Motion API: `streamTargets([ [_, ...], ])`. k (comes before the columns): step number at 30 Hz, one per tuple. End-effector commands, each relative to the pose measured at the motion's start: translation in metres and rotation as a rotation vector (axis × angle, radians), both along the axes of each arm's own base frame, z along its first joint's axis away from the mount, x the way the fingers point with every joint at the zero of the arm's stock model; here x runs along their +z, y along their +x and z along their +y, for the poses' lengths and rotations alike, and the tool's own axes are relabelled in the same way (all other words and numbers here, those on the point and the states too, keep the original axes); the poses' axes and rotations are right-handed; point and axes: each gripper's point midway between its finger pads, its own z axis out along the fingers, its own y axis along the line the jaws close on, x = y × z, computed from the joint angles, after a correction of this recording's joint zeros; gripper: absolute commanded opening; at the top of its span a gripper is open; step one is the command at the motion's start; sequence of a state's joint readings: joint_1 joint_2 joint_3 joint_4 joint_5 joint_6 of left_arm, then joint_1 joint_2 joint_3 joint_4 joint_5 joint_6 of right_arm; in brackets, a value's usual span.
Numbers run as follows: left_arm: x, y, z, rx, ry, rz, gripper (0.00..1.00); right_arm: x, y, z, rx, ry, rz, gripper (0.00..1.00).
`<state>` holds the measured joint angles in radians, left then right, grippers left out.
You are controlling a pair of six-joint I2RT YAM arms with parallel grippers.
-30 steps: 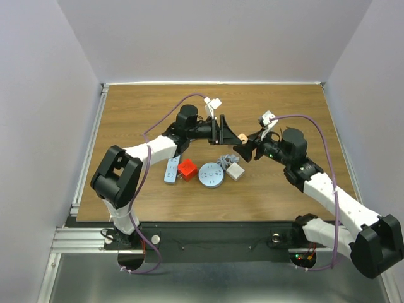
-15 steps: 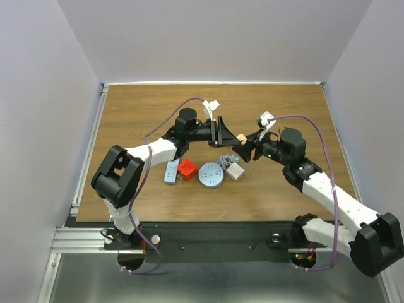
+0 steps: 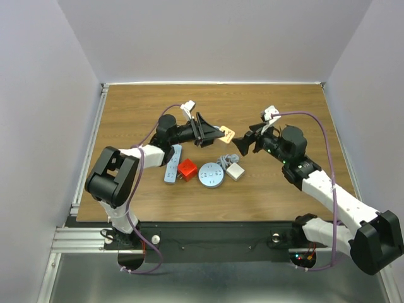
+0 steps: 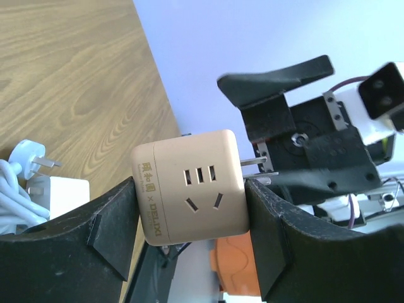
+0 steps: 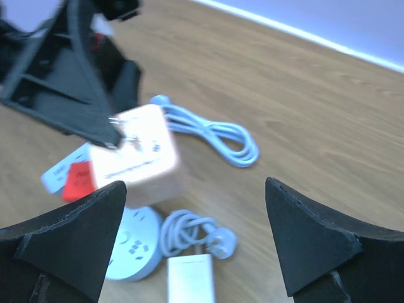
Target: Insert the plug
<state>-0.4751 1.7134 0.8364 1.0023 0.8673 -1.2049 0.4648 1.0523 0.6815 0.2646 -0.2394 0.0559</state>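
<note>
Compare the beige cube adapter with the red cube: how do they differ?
The beige cube adapter is clamped in the left hand, raised off the table; the red cube rests on the table. The beige cube adapter shows socket holes and metal prongs; the red cube shows metal prongs too. Both are cube-shaped.

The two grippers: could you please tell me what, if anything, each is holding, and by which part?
The left gripper clamps the beige cube adapter by two opposite side faces; the right gripper is open and holds nothing.
</note>
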Motion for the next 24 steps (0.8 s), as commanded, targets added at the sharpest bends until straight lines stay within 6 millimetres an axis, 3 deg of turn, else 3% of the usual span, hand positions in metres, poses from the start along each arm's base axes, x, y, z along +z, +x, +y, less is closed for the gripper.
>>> streamTargets([
  [1, 0.057, -0.003, 0.008, 0.016, -0.063, -0.133, 0.0, 0.046, 0.011, -0.008, -0.042, 0.067, -0.15, 0.96],
  [8, 0.072, -0.003, 0.017, 0.088, -0.073, -0.105, 0.0, 0.054, 0.001, 0.02, 0.12, 0.136, -0.162, 0.95],
  [17, 0.074, -0.002, 0.021, 0.115, -0.087, -0.061, 0.0, 0.065, -0.026, 0.048, 0.315, 0.21, -0.167, 0.95],
  [24, 0.076, -0.006, 0.024, 0.117, -0.093, -0.052, 0.0, 0.056, -0.019, 0.06, 0.362, 0.195, -0.148, 0.95],
])
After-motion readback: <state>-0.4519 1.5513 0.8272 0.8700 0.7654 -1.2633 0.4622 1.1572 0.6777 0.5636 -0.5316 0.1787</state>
